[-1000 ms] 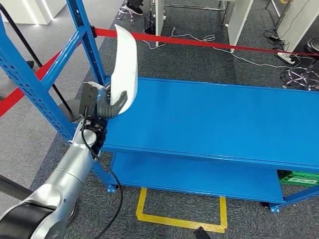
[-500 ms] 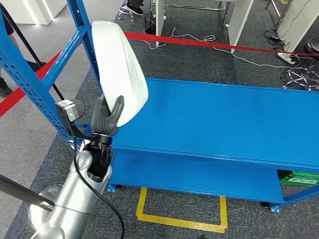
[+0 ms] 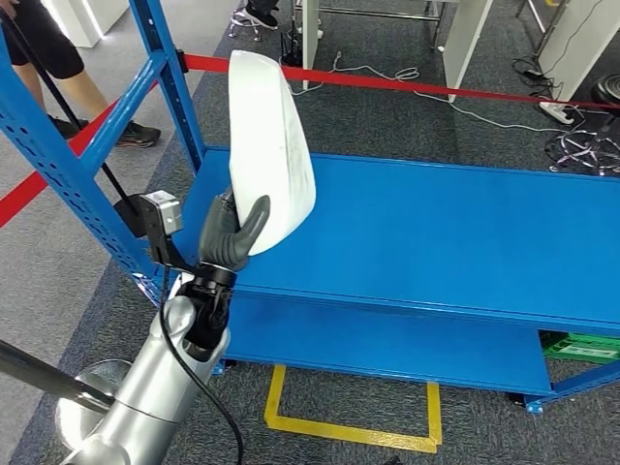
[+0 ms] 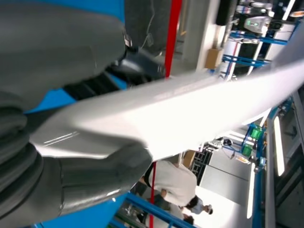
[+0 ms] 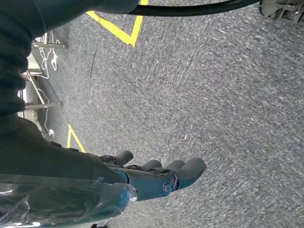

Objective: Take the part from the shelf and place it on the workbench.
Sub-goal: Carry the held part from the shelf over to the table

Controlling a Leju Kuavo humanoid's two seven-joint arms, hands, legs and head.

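The left hand [image 3: 231, 232] grips the white part [image 3: 268, 150] by its lower edge — thumb curled over the near face, fingers behind — and holds it upright and tilted above the left end of the blue workbench [image 3: 439, 242], clear of the surface. In the left wrist view the part [image 4: 172, 114] runs as a long pale band past the thick grey thumb [image 4: 90, 175]. The right hand [image 5: 157, 175] hangs over grey carpet [image 5: 222, 104], fingers straight, together and holding nothing. Beyond the blue shelf frame [image 3: 80, 145] a person's legs [image 3: 66, 68] stand behind red tape [image 3: 410, 85] — yellow floor marking [image 3: 351, 426] lies below the bench.
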